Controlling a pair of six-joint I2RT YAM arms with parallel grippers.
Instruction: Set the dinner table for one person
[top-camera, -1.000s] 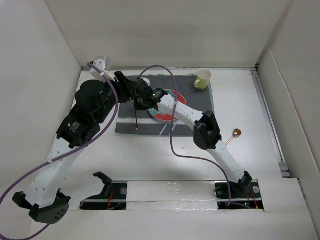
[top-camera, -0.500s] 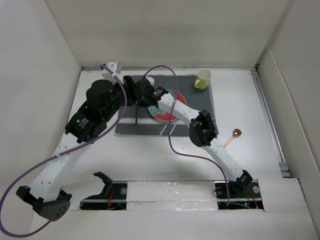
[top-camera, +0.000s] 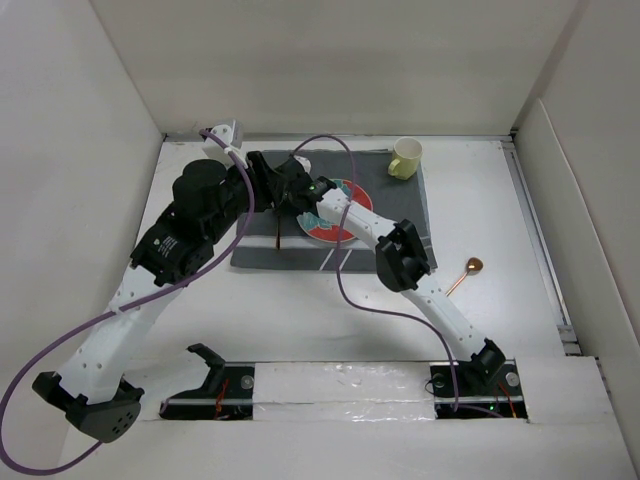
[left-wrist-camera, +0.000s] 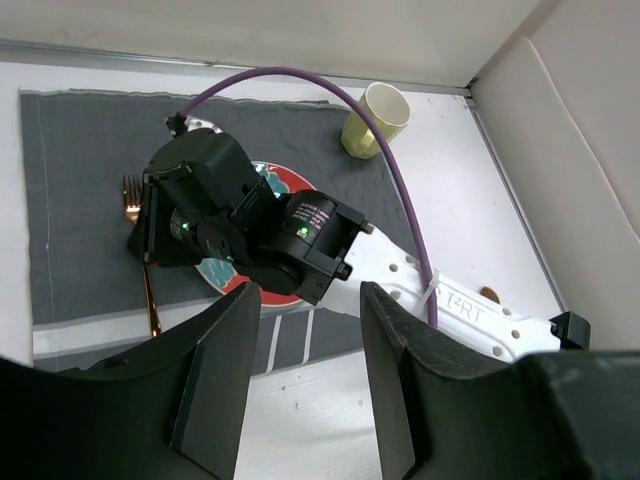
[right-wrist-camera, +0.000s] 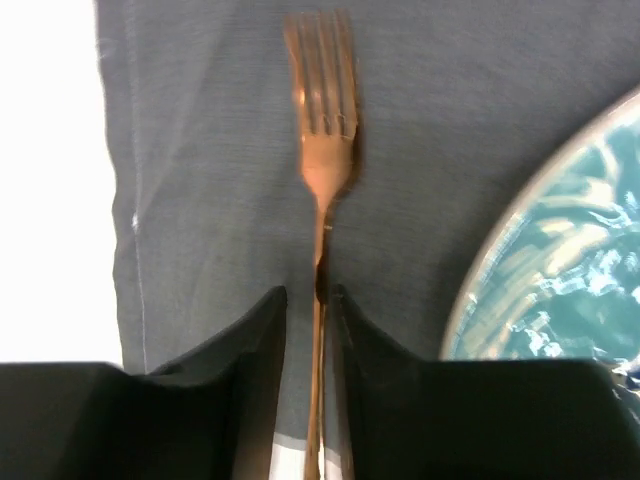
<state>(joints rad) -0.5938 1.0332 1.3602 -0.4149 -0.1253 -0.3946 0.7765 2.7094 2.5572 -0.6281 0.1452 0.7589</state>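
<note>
**Fork going down beside the plate; spoon not yet placed**

My right hand (right-wrist-camera: 308, 300) is opening around the handle of the copper fork (right-wrist-camera: 325, 150), which lies flat on the grey placemat (top-camera: 400, 200) just beside the plate (right-wrist-camera: 560, 270), on the left arm's side, tines pointing away from me. I judge this to be the fork-laying step. Next I should finish opening that hand, lift it straight up without dragging the fork, then fetch the spoon (top-camera: 468, 270), which sits off the mat on the white bench (top-camera: 300, 310), well out on the plate's other side. The cup (top-camera: 406, 157) stands beyond the plate at the mat's far corner. My left hand (left-wrist-camera: 312, 295) hangs above the plate, spread and empty. The only writing I can read is lettering ending "RT" on the right arm (left-wrist-camera: 465, 303).
</note>
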